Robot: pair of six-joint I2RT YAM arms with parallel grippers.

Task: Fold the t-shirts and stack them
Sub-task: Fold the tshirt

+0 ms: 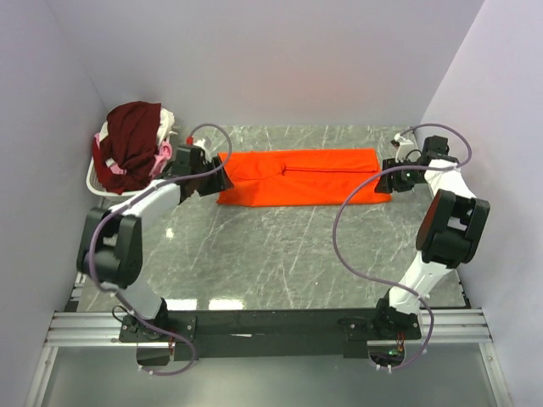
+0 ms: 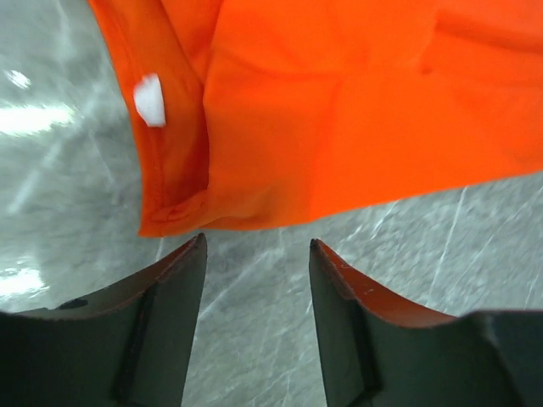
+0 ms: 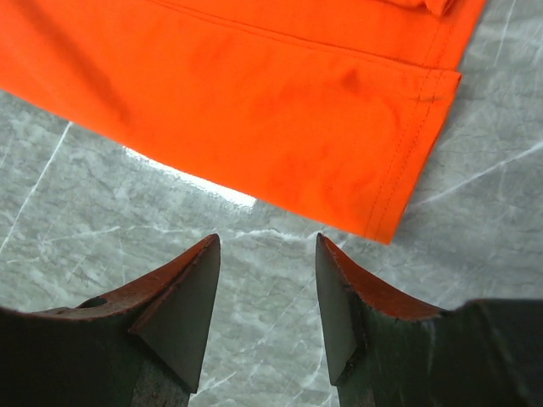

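Note left gripper (image 1: 222, 180) at the left end of the orange shirt (image 1: 301, 176), right gripper (image 1: 386, 174) at the right end. Judged reason: one gripper per short end, ready to pinch both ends and carry one over the other for the next fold. Jaws spread on both sides, nothing between them. In each wrist view only bare table (image 1: 280, 254) in the gap, cloth edge just beyond the fingertips, not touching.

Shirt placement: far half of table, lengthwise left to right, between the two grippers. Central spot probably chosen for reach by both arms.

Shirt look: plain bright orange, already narrowed to a long flat band, sleeves apparently tucked in. Left wrist view: layered edge with a folded-over flap and a small white tag (image 2: 149, 99). Right wrist view: stitched hem and a square corner lying flat on the table. Few wrinkles.

Other shirts heaped in the wire basket (image 1: 95, 182) at far left: maroon shirt (image 1: 131, 140), pink shirt (image 1: 114, 174), white shirt (image 1: 168, 119), all unfolded. No stack begun.
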